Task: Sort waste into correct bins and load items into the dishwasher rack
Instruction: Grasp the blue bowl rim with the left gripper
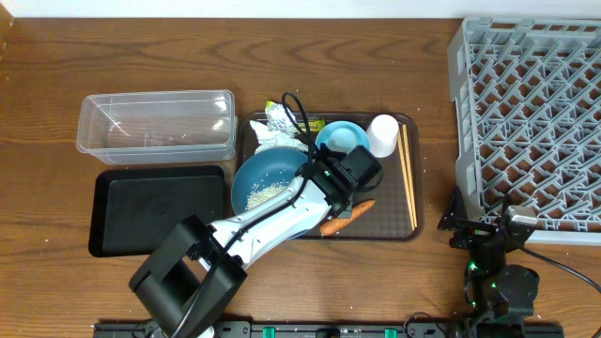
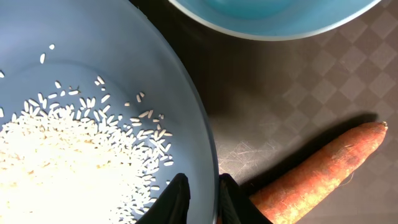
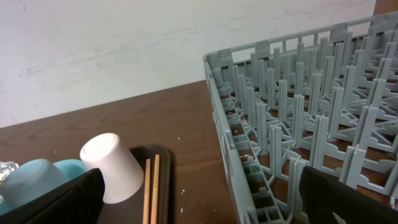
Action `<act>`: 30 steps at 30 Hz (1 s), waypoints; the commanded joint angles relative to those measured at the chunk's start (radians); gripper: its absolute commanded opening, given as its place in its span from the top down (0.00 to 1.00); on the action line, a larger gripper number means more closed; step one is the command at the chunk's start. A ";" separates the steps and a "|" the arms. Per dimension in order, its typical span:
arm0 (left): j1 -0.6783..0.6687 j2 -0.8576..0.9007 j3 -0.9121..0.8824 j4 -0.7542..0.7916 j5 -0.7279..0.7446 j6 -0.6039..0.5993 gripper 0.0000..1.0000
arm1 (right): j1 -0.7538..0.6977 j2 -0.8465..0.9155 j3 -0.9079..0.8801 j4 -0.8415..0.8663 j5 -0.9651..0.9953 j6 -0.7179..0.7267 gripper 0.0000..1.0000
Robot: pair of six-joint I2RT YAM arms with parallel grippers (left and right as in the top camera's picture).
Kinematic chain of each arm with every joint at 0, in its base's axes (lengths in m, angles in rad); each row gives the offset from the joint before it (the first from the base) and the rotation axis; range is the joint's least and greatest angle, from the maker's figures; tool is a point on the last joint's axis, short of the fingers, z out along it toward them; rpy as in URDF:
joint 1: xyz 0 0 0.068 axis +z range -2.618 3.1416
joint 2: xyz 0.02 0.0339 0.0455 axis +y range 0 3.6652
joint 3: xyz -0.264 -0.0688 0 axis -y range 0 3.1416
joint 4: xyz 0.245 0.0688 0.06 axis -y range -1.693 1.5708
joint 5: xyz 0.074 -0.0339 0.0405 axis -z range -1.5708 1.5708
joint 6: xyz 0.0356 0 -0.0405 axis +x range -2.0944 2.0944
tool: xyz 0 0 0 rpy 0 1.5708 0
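Left gripper (image 2: 204, 200): fingers (image 2: 176, 199) slightly open astride the rim of the big dark-blue bowl (image 2: 93, 74). One finger is inside the wall, the other outside.
Loose rice (image 2: 68, 149) is piled in the bowl bottom on the inner finger's side, with stray grains close to that finger.
Carrot (image 2: 323, 165) lies on the brown serving tray (image 2: 280, 93) just beside the outer finger, thick end toward it and tip pointing away. Can't tell if it touches the finger.
Small light-blue bowl (image 2: 273, 15) is ahead of the fingers, apart from the dark-blue rim.
Overhead: foil wrapper (image 1: 282, 116) and crumpled tissue (image 1: 270, 141) sit at the bowl's far edge from the fingers. Clear tub (image 1: 155, 122) and black tray (image 1: 160, 211) are beyond the bowl, off the serving tray.

Right gripper (image 3: 199, 186): fingers spread wide, nothing between them.
Dishwasher rack (image 3: 298, 124) is ahead, on the right finger's side.
White cup (image 3: 115, 165) is ahead of the left finger. Chopsticks (image 3: 151, 190) lie side by side just beside the cup, between it and the rack.
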 commanded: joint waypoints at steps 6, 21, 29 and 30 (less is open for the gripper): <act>0.000 -0.009 -0.006 -0.002 -0.016 -0.004 0.64 | 0.016 -0.005 -0.001 -0.005 0.003 -0.013 0.01; 0.000 -0.001 -0.006 0.002 -0.043 -0.004 0.69 | 0.016 -0.004 -0.001 -0.005 0.003 -0.013 0.01; 0.000 0.032 -0.006 0.005 -0.043 -0.004 0.69 | 0.016 -0.004 -0.001 -0.005 0.003 -0.013 0.01; 0.000 0.036 -0.006 0.006 -0.043 -0.004 0.69 | 0.016 -0.005 -0.001 -0.005 0.003 -0.013 0.01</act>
